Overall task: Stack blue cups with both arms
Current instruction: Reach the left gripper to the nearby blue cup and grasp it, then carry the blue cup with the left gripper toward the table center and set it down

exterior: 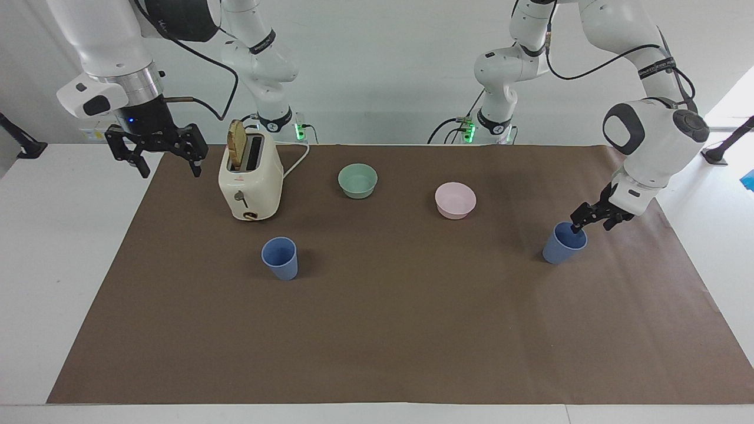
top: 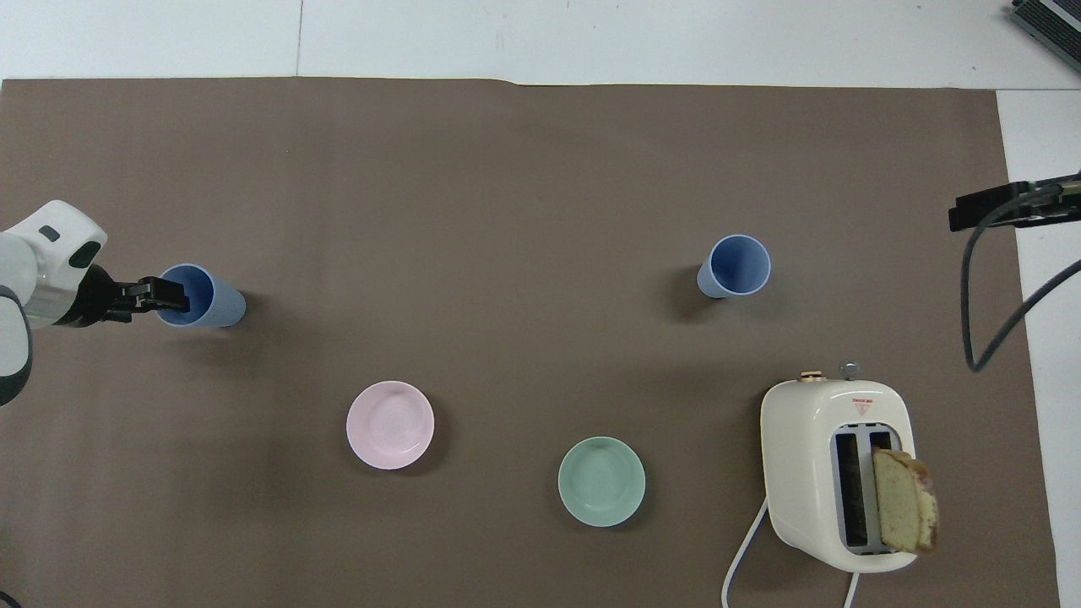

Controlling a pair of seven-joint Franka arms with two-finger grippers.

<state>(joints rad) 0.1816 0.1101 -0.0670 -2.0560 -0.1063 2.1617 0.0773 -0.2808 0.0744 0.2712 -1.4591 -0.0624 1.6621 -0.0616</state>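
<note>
Left gripper (exterior: 580, 225) sits at the rim of one blue cup (exterior: 564, 243) at the left arm's end of the brown mat (exterior: 383, 324) — not gripping it. Toaster (exterior: 250, 179) with bread stands nearer the robots than the second blue cup (exterior: 280, 258). Right gripper (exterior: 169, 163) hangs spread, empty, beside the toaster — waiting.

Left gripper (exterior: 580, 224) at rim of cup (exterior: 563, 244): fingers apart, not gripping wall. In overhead view, gripper tip covers part of cup mouth; left arm (top: 34, 283) cut by frame edge. Right gripper (top: 984, 209) mostly outside overhead frame. Toaster (top: 836, 473) cord runs off bottom edge. Both arms' upper links cut off at top of facing view.
</note>
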